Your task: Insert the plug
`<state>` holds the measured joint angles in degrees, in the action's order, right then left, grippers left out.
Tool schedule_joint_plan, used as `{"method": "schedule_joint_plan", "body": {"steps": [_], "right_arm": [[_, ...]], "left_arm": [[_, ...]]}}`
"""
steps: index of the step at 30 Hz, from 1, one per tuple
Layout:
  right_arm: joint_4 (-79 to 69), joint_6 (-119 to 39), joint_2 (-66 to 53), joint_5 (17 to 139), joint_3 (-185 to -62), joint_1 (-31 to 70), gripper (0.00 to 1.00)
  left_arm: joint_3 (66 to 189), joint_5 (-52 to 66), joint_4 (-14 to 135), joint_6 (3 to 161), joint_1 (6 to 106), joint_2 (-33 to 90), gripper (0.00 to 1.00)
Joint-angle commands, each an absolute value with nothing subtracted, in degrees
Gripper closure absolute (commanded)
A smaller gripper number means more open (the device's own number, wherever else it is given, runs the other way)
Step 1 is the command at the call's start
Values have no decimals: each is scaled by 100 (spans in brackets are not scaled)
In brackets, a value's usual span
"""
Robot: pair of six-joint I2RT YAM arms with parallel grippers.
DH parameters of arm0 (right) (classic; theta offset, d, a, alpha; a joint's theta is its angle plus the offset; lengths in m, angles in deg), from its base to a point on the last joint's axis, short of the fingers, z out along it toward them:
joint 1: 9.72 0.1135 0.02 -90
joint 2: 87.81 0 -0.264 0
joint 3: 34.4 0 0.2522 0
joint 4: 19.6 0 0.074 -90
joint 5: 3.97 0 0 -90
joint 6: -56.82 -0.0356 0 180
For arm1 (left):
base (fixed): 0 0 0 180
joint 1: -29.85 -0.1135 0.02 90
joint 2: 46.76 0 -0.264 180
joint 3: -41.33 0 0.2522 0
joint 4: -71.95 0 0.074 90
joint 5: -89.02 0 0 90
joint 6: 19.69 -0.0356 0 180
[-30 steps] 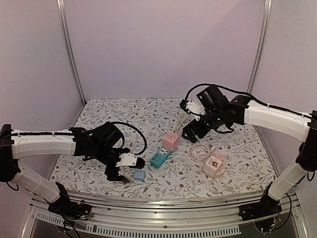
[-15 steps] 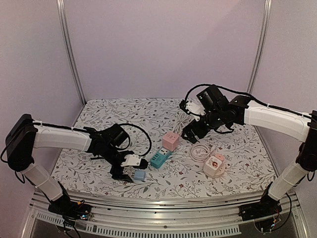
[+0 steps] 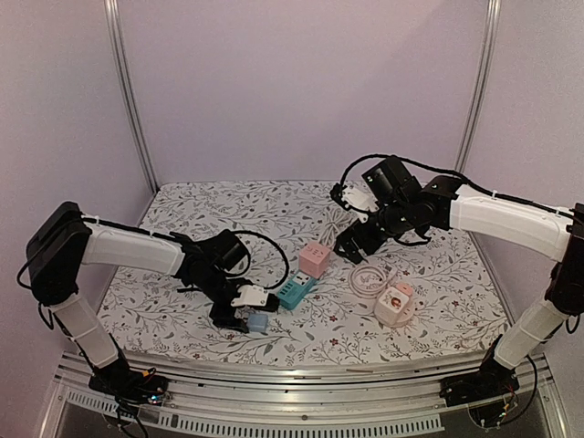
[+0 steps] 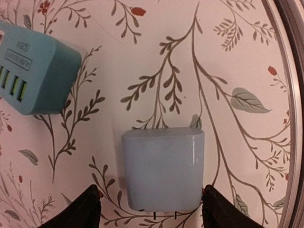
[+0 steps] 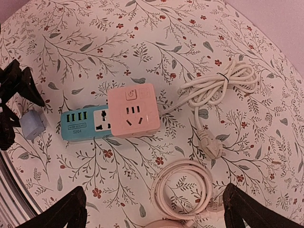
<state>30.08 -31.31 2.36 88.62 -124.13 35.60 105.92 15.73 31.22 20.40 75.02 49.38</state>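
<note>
The left hand (image 4: pixel 149 211) is low over the desk (image 3: pixel 173 214), with its two fingers spread on either side of the pale blue plug (image 4: pixel 162 168). One finger seems to be right at the plug's side and the other stands a little apart from it, so I would not call this a grip yet. The plug lies flat near the front edge of the desk, just beside the teal power strip (image 4: pixel 33 76) but not touching it. The right hand (image 3: pixel 351 245) hangs to the right of the pink socket cube (image 5: pixel 133 110), fingers wide apart, holding nothing. As I judge it, the task is only at its beginning: the plug must be pinched, lifted, turned and pushed into a socket.
</note>
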Motion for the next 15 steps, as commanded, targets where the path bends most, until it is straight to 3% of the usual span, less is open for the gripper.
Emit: {"method": "schedule_joint_plan", "body": {"steps": [1,15], "right_arm": [[2967,-3066,170,8813,-12347,3544,1],[2971,-3055,162,8816,-12340,3545,1]], "left_arm": [[10703,1386,3006,2085,7581,5053,29],[10865,1341,2988,2166,7746,5185,40]]}}
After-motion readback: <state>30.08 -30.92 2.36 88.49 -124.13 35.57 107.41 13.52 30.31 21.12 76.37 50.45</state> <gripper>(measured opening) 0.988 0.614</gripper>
